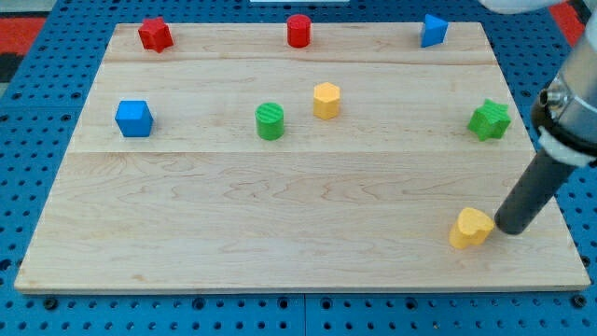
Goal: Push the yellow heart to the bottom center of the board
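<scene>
Pressing my tip [511, 227] against the yellow heart [471, 227], near the wooden board's [280, 224] bottom-right corner.

Sitting just to the view's right of the yellow heart, touching or nearly touching its edge; carrying no pincer, only a straight dark rod, so nothing being held. Lying well up and left of the heart: yellow hexagon [326, 100], green cylinder [270, 121], blue cube [133, 119]. Standing above the heart toward the right edge: green star [490, 119]. Lining the top edge, far above the heart: red star-like block [155, 35], red cylinder [298, 31], blue block [433, 30], shape hard to tell.
</scene>
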You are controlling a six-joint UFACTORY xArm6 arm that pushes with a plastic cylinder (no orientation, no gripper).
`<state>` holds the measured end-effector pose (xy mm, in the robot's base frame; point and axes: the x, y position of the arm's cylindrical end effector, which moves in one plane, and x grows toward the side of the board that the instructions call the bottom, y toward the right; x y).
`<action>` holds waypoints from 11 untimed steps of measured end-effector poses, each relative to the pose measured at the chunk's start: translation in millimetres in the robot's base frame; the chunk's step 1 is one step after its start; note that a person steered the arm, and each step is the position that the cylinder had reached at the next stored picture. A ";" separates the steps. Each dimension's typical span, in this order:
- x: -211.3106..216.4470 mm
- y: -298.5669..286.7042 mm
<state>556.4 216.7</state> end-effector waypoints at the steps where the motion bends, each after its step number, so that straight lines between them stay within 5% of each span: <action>1: 6.7 -23.8; 11: 6.7 -121.5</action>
<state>563.2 95.2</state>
